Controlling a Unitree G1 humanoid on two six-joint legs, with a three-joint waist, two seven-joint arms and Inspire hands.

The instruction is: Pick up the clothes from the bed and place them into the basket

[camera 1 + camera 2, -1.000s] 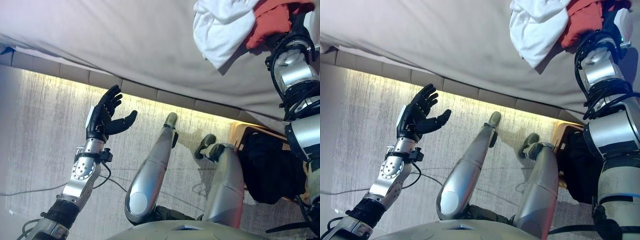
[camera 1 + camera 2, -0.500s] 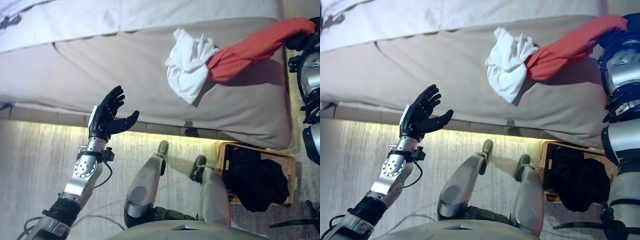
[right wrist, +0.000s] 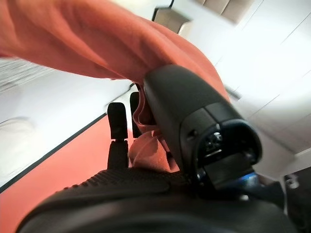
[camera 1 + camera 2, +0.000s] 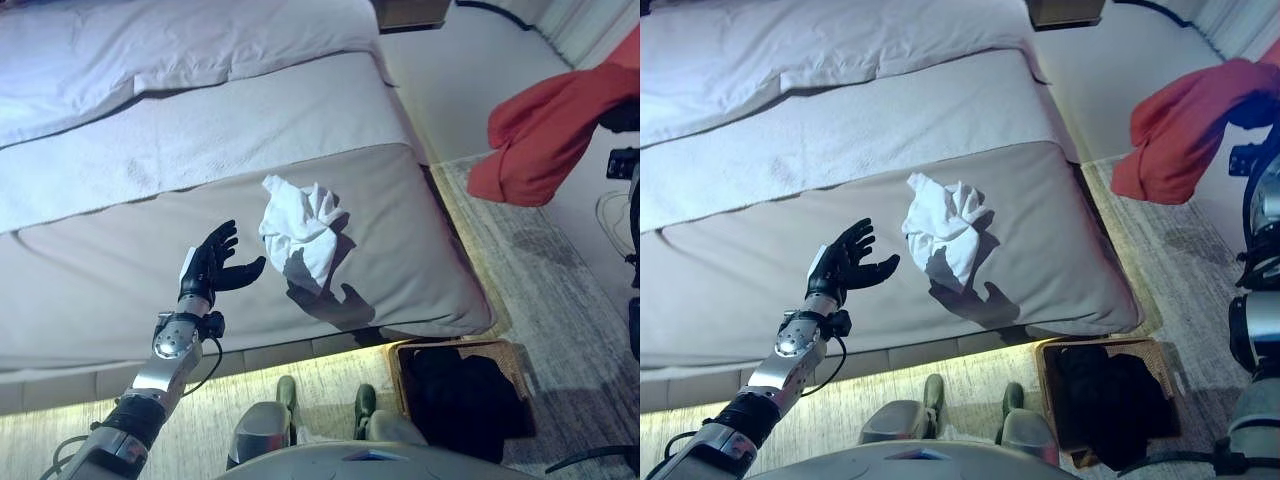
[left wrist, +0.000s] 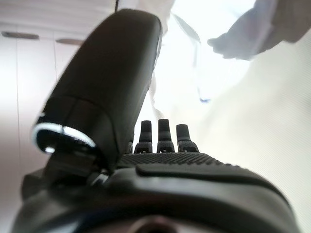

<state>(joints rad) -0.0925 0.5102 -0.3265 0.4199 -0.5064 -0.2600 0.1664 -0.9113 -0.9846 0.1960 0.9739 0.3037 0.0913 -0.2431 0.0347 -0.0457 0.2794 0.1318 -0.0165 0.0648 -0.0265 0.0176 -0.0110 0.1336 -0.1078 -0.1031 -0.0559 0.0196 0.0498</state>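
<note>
Right hand (image 3: pixel 146 189) — clamps red garment (image 4: pixel 545 130) (aloft) | left hand (image 4: pixel 210 265) splayed

Head pair looks steeply down from above, sharing the bed (image 4: pixel 200 170), white cloth (image 4: pixel 300 225) and basket (image 4: pixel 455 395). Left wrist view peers close along left hand (image 5: pixel 146 160); right wrist view along right hand (image 3: pixel 160 145), against red garment (image 3: pixel 73 43).
</note>
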